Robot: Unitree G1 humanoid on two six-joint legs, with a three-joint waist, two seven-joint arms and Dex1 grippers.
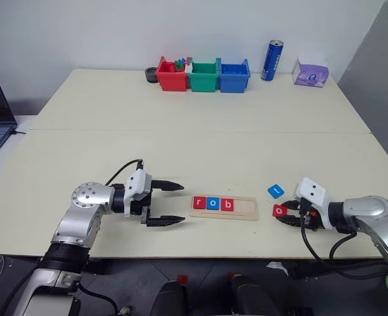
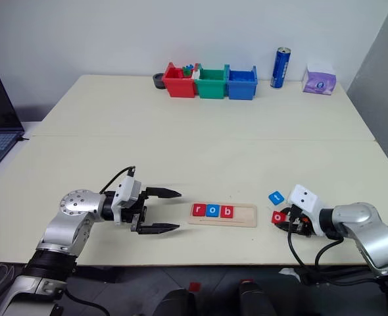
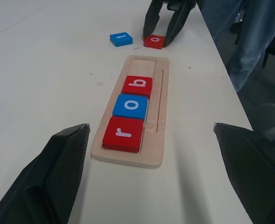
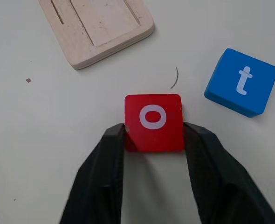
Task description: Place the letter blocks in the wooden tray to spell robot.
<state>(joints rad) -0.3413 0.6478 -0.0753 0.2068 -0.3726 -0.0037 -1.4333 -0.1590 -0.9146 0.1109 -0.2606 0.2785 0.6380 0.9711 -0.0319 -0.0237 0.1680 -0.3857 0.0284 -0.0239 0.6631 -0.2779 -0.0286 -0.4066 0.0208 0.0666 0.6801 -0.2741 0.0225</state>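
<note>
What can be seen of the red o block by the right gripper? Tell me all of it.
The red o block is a small flat square tile, glossy red with rounded corners and a white lowercase o on top. It lies flat on the table, just past the wooden tray's empty end, beside the blue t block. The right gripper's black fingers press its two opposite sides.

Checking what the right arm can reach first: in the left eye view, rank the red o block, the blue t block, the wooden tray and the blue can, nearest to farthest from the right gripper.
1. red o block, between the right gripper fingers.
2. blue t block, just beyond.
3. wooden tray, toward the left gripper.
4. blue can, at the table's far edge.
</note>
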